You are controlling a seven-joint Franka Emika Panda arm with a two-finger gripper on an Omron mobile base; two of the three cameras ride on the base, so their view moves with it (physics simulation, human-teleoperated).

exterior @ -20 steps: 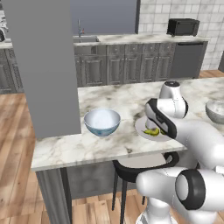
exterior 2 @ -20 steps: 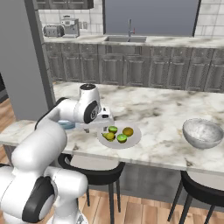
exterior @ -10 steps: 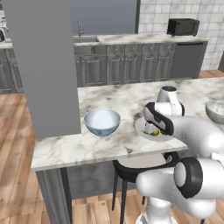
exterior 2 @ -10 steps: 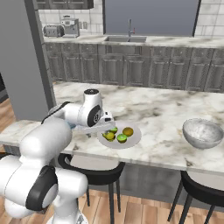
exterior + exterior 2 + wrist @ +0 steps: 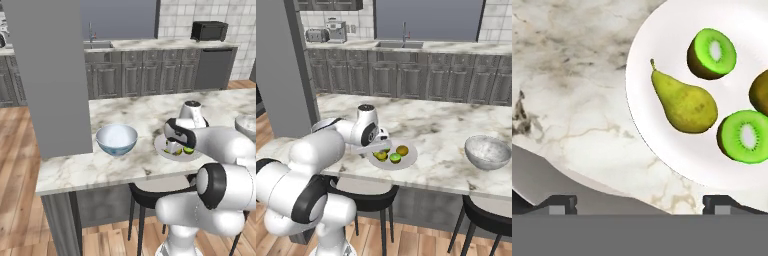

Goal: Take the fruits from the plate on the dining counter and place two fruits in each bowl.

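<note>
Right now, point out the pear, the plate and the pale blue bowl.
pear (image 5: 684,106): hand view, on its wide lower body.
plate (image 5: 662,30): hand view, on bare white surface near the rim.
pale blue bowl (image 5: 116,146): left base view, on its outer wall.

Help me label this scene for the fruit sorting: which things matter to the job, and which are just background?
Job: pear, two kiwi halves, brownish fruit, plate, blue-white bowl, grey bowl, dining counter, open gripper.

Background: toaster, sink tap, stools, microwave.
</note>
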